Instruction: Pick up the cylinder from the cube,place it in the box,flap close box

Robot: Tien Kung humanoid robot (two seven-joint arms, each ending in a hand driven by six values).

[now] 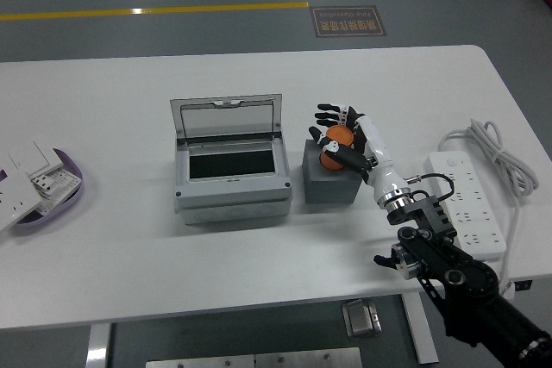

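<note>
cylinder (335, 142): sitting on cube (329, 180), ready for lifting
right hand (341, 137): fingers (328, 112) wrapping around cylinder, grasping it
box (231, 165): at cube's 9 o'clock on counter (259, 265), lid standing open for drop

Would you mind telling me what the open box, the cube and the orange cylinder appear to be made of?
The box looks like grey moulded plastic, matte, with a clear glossy pane in its raised lid.
The cube looks like a dull dark grey solid block, perhaps plastic or foam; the view leaves that open.
The orange cylinder, grasped by the right hand, looks smooth, probably plastic.
</note>
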